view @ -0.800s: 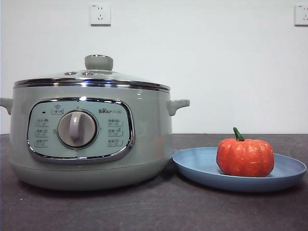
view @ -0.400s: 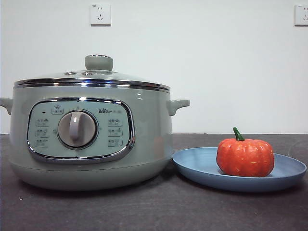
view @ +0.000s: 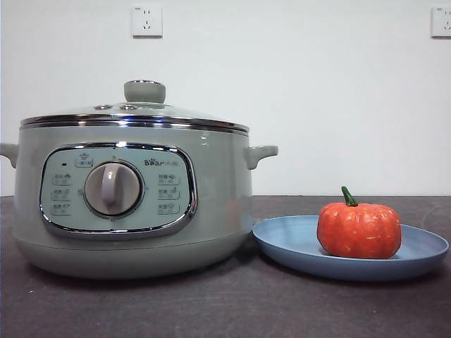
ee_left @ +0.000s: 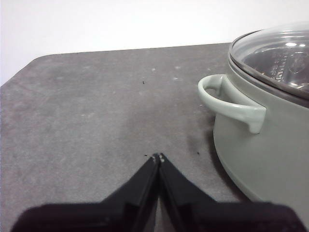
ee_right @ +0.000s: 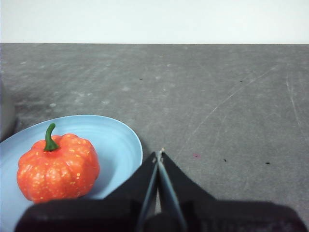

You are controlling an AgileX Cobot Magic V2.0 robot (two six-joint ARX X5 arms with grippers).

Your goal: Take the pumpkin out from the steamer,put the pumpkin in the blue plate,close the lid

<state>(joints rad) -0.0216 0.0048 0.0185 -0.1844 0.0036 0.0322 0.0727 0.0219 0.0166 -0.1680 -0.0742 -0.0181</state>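
The pumpkin (view: 359,229) sits upright in the blue plate (view: 289,243), to the right of the steamer (view: 211,204); it also shows in the right wrist view (ee_right: 58,167) on the plate (ee_right: 116,140). The lid (view: 134,113) rests closed on the steamer, its knob on top. My left gripper (ee_left: 158,157) is shut and empty, low over the table beside the steamer's side handle (ee_left: 231,104). My right gripper (ee_right: 159,153) is shut and empty, just beside the plate's rim. Neither gripper shows in the front view.
The dark grey table (view: 232,310) carries the steamer at left and the plate at right. Two wall sockets (view: 146,21) sit on the white wall behind. The table's rounded corner (ee_left: 38,60) shows in the left wrist view.
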